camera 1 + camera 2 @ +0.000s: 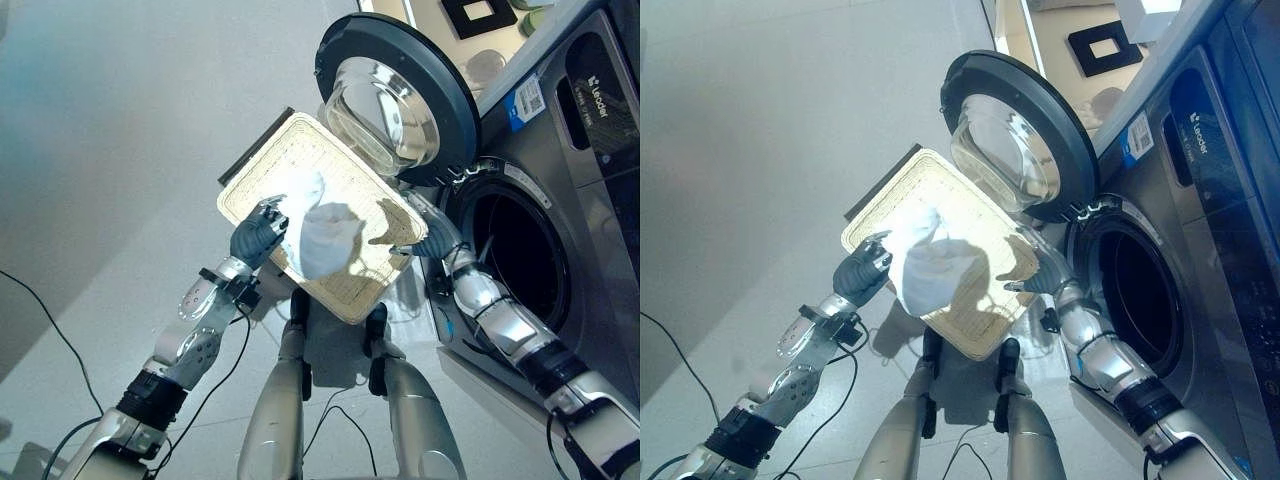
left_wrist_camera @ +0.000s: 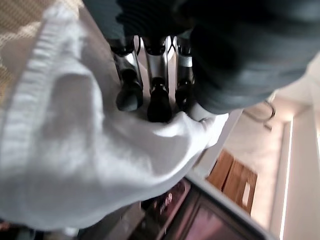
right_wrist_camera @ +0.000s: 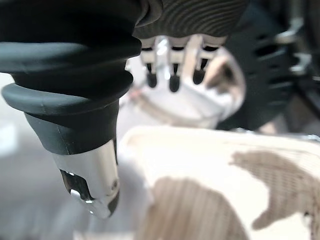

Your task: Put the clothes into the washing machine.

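A cream mesh basket [image 1: 300,150] rests in front of the washing machine's round drum opening [image 1: 520,250]. A white garment [image 1: 320,235] lies in the basket. My left hand [image 1: 258,235] is at the basket's left rim, and its fingers [image 2: 150,95] curl onto the white garment [image 2: 75,150] there. On the side nearest the drum, my right hand [image 1: 432,238] is open at the basket's right rim [image 3: 200,165].
The machine's round glass door [image 1: 400,95] stands swung open, just above and behind the basket. The grey machine front [image 1: 600,150] takes up the right side. Pale floor [image 1: 120,150] spreads to the left. A white counter [image 1: 480,15] lies behind the machine.
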You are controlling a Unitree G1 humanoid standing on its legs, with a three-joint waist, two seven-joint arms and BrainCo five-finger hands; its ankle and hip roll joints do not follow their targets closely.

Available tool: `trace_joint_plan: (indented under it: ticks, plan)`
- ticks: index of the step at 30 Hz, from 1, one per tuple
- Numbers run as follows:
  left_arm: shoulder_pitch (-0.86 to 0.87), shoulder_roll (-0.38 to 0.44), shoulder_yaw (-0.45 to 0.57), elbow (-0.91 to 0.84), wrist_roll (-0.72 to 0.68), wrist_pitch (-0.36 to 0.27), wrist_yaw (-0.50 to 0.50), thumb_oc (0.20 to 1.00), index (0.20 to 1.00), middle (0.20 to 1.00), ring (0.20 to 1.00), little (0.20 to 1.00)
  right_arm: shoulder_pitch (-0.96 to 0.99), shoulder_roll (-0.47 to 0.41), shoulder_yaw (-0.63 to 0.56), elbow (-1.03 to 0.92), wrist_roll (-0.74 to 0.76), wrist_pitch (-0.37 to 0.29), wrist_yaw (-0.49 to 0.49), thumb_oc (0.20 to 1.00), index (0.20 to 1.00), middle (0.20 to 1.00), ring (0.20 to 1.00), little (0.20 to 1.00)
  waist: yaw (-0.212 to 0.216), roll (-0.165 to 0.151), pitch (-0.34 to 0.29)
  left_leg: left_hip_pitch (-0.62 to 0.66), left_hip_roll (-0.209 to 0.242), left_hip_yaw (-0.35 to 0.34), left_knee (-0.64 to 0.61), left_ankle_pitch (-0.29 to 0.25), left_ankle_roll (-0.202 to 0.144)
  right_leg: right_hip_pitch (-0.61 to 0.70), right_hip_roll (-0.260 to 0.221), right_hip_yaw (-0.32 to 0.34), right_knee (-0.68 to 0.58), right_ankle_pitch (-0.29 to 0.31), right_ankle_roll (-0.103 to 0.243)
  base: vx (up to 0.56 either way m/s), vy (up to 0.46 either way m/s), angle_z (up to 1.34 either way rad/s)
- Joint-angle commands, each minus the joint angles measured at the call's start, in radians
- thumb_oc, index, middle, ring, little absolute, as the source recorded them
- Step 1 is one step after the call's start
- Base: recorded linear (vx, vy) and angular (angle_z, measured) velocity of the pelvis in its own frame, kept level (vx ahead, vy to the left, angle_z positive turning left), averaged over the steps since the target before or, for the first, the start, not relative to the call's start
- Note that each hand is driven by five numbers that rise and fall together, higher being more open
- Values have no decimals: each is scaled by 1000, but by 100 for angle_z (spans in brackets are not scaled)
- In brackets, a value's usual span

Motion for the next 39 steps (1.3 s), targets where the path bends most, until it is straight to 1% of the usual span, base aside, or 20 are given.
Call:
trace_joint_plan:
  ticks: [1, 2, 4, 7, 9, 10, 15, 16, 17, 20, 24, 26, 27, 28, 29, 30, 35, 36, 37, 39]
  plan:
    - [-77, -11, -17, -122, -48, 11, -62, 200, 200, 200, 200, 200, -72, -30, 47, -49, -19, -26, 65, 1000, 1000, 1000, 1000, 1000, 4, -5, -19, 64, -95, 54, 49, -160, 25, 63, 0, -7, -89, 27, 76, 4, -42, 3]
    - [-88, -5, -26, -132, -50, 25, -61, 200, 200, 200, 200, 200, -88, -31, 69, -62, 16, -27, 119, 1000, 1000, 1000, 1000, 1000, 6, -7, -19, 66, -95, 55, 49, -160, 24, 66, 0, -7, -91, 27, 76, -1, -43, 1]
    - [-99, 2, -36, -141, -47, 43, -57, 200, 200, 200, 200, 200, -100, -31, 94, -85, 75, -43, 176, 1000, 1000, 1000, 1000, 1000, 8, -9, -19, 71, -96, 53, 49, -162, 25, 72, 1, -6, -94, 26, 75, 0, -37, 1]
    - [-127, 19, -68, -149, -48, 74, -40, 200, 200, 200, 200, 200, -110, -24, 130, -148, 262, -46, 303, 1000, 1000, 1000, 1000, 1000, 7, -14, -19, 75, -100, 52, 58, -165, 25, 82, 0, -5, -96, 23, 73, 9, -36, 0]
    - [-132, 20, -79, -149, -47, 82, -38, 200, 200, 200, 200, 200, -111, -19, 139, -168, 319, -46, 327, 1000, 1000, 1000, 1000, 1000, 6, -15, -19, 74, -102, 52, 62, -165, 25, 83, 1, -5, -96, 22, 72, 0, 0, 0]
    - [-135, 18, -93, -145, -52, 88, -44, 200, 200, 200, 200, 200, -106, -10, 146, -185, 393, -45, 354, 1000, 1000, 1000, 1000, 1000, 3, -15, -19, 74, -102, 54, 64, -165, 25, 84, 2, -3, -98, 23, 71, 0, 0, 0]
    - [-142, 8, -127, -139, -82, 108, -58, 200, 200, 200, 200, 200, -97, 22, 166, -214, 546, -34, 445, 1000, 1000, 1000, 1000, 1000, -3, -14, -19, 70, -103, 61, 66, -161, 26, 84, 3, 0, -107, 28, 69, 0, 0, 0]
    - [-147, 3, -145, -135, -97, 113, -54, 200, 200, 200, 200, 200, -97, 38, 178, -225, 600, -19, 490, 1000, 1000, 1000, 1000, 1000, -6, -14, -19, 68, -104, 63, 67, -160, 26, 83, 4, 1, -108, 30, 67, 0, 0, 0]
    - [-149, 0, -151, -133, -94, 109, -52, 200, 200, 200, 200, 200, -96, 43, 183, -229, 616, -13, 502, 1000, 1000, 1000, 1000, 1000, -6, -13, -19, 67, -104, 63, 67, -159, 26, 82, 4, 1, -109, 31, 67, -5, 8, -4]
    - [-162, -8, -192, -115, -99, 103, -42, 200, 200, 200, 200, 200, -89, 77, 211, -243, 798, 45, 606, 1000, 1000, 1000, 1000, 1000, -11, -11, -19, 56, -104, 68, 71, -156, 26, 72, 6, 3, -112, 36, 65, -6, 6, -6]
    - [-161, -21, -224, -88, -95, 87, -22, 200, 200, 200, 200, 200, -58, 126, 229, -238, 980, 95, 691, 1000, 1000, 1000, 1000, 1000, -15, -8, -19, 48, -104, 75, 68, -148, 25, 66, 6, 2, -121, 45, 63, -5, 16, -12]
    - [-158, -24, -232, -77, -86, 77, -7, 200, 200, 200, 200, 200, -37, 146, 229, -235, 1051, 113, 723, 558, 558, 558, 558, 558, -17, -7, -19, 45, -103, 79, 64, -145, 24, 62, 7, 2, -126, 48, 62, -5, 6, -5]
    - [-154, -27, -236, -65, -84, 67, 4, 200, 200, 200, 200, 200, -18, 162, 226, -233, 1108, 128, 739, 285, 285, 285, 285, 285, -19, -6, -19, 41, -103, 81, 63, -143, 23, 58, 7, 0, -128, 51, 62, 0, 0, 0]
    - [-154, -27, -236, -65, -84, 67, 4, 200, 200, 200, 200, 200, -18, 162, 226, -233, 1108, 128, 739, 285, 285, 285, 285, 285, -19, -6, -19, 41, -103, 81, 63, -143, 23, 58, 7, 0, -128, 51, 62, -11, 10, -5]
    - [-151, -29, -236, -57, -88, 61, 11, 200, 200, 200, 200, 200, -4, 174, 223, -226, 1137, 138, 759, 200, 200, 200, 200, 200, -21, -5, -19, 39, -102, 83, 63, -141, 23, 55, 7, -1, -129, 53, 62, -15, 14, -13]
    - [-136, -35, -227, -34, -82, 38, 43, 200, 200, 200, 200, 200, 38, 200, 211, -205, 1209, 174, 815, 200, 200, 200, 200, 200, -24, -4, -19, 34, -102, 88, 57, -137, 21, 51, 6, -4, -136, 57, 62, -19, 17, -16]
    - [-96, -34, -197, 13, -76, -13, 95, 200, 200, 200, 200, 200, 100, 217, 196, -179, 1307, 240, 904, 200, 200, 200, 200, 200, -29, -2, -19, 21, -100, 96, 52, -129, 17, 36, 5, -11, -146, 68, 62, -15, 6, -11]
    - [-94, -34, -195, 15, -77, -14, 94, 200, 200, 200, 200, 200, 102, 218, 195, -178, 1312, 242, 905, 200, 200, 200, 200, 200, -29, -2, -19, 21, -99, 96, 53, -129, 17, 35, 5, -12, -145, 68, 62, -15, 0, -4]
    - [-82, -33, -184, 27, -79, -29, 114, 200, 200, 200, 200, 200, 116, 226, 187, -166, 1348, 266, 924, 200, 200, 200, 200, 200, -29, 0, -19, 16, -99, 98, 53, -126, 16, 32, 5, -13, -147, 71, 61, 0, 0, 0]
    - [-78, -35, -181, 33, -76, -31, 118, 200, 200, 200, 200, 200, 119, 230, 185, -163, 1352, 268, 927, 200, 200, 200, 200, 200, -29, 0, -19, 16, -99, 99, 53, -126, 16, 31, 5, -14, -148, 72, 61, 0, 0, 0]
